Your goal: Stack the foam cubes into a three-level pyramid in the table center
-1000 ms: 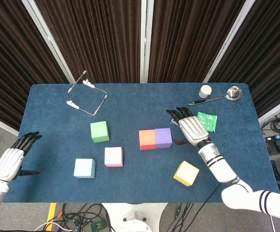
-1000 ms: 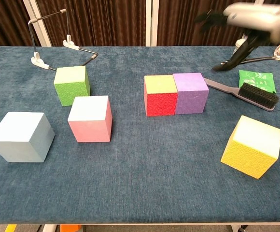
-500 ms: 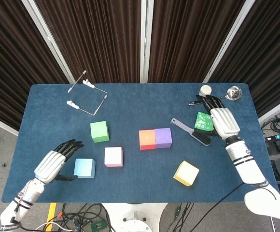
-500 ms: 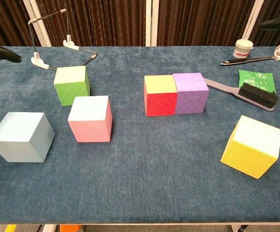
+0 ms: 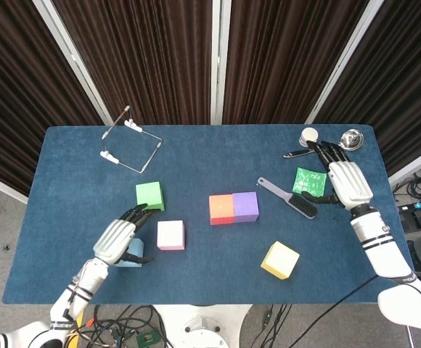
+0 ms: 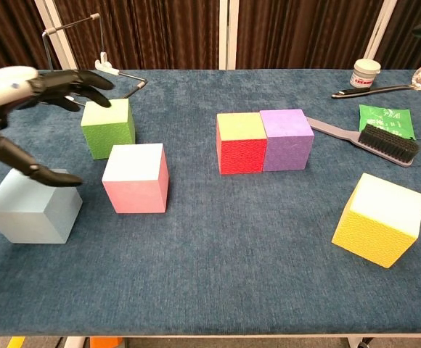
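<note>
My left hand (image 5: 118,240) hovers open over the light blue cube (image 6: 33,206), its fingers (image 6: 80,78) spread toward the green cube (image 6: 109,128) and its thumb just above the blue cube's top. From the head view most of the blue cube (image 5: 133,251) is hidden under that hand. The pink cube (image 5: 170,235) stands just right of it. A red cube (image 5: 221,209) and a purple cube (image 5: 245,206) sit side by side, touching, at the table's middle. The yellow cube (image 5: 280,259) lies tilted at the front right. My right hand (image 5: 347,181) is open at the far right, holding nothing.
A black brush (image 5: 290,197) lies right of the purple cube, with a green packet (image 5: 309,181) beside it. A small white jar (image 5: 309,136) and a metal spoon (image 5: 341,141) are at the back right. A wire frame (image 5: 131,145) stands at the back left.
My left hand has swung in from the table's left edge to above the blue cube. My right hand has pulled back from beside the purple cube to the far right, uncovering the brush.
</note>
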Tool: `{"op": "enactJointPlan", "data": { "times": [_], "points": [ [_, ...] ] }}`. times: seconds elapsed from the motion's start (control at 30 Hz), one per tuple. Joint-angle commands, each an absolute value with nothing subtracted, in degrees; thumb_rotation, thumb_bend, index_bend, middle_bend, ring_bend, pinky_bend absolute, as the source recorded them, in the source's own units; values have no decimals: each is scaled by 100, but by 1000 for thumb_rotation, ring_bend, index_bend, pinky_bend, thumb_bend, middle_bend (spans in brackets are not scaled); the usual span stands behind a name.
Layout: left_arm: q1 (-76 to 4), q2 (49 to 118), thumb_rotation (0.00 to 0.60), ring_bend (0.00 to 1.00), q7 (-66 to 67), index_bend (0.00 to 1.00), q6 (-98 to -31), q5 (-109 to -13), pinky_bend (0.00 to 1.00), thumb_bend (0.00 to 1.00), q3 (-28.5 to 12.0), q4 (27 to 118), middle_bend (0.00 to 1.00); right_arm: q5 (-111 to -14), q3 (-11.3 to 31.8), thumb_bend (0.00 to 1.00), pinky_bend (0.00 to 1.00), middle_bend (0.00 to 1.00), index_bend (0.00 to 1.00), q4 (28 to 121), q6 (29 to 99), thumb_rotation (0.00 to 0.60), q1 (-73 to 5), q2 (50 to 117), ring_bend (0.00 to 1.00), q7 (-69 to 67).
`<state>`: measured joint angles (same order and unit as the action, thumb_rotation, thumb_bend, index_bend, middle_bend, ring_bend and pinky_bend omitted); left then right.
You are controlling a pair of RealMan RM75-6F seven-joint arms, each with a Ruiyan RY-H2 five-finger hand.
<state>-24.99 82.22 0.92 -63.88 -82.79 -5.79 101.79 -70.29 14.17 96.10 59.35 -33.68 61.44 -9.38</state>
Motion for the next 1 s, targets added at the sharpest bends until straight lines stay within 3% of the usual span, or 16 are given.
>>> {"op": "enactJointPlan", "data": {
  "times": [0.03, 0.37, 1.0],
  "points": [
    [-2671, 8472, 600, 20, 299, 105, -6209, -7994, 139, 15, -716, 10184, 171, -7060, 1389, 103, 0, 112, 0, 9570, 5944, 600, -3335, 6160, 0, -965],
    [-2854, 9134, 600, 20, 807, 105, -6148, -7283, 139, 15, -839, 9894, 193, -7135, 1376, 112, 0, 112, 0, 9446, 5960, 600, -3234, 6121, 0, -1176],
    [-2979, 9636, 600, 24, 1047, 107, -6344, -7195, 139, 90, -799, 9263, 282, -7308, 1345, 124, 0, 113, 0, 9332, 5930, 600, -3145, 6143, 0, -1525]
  ]
}}
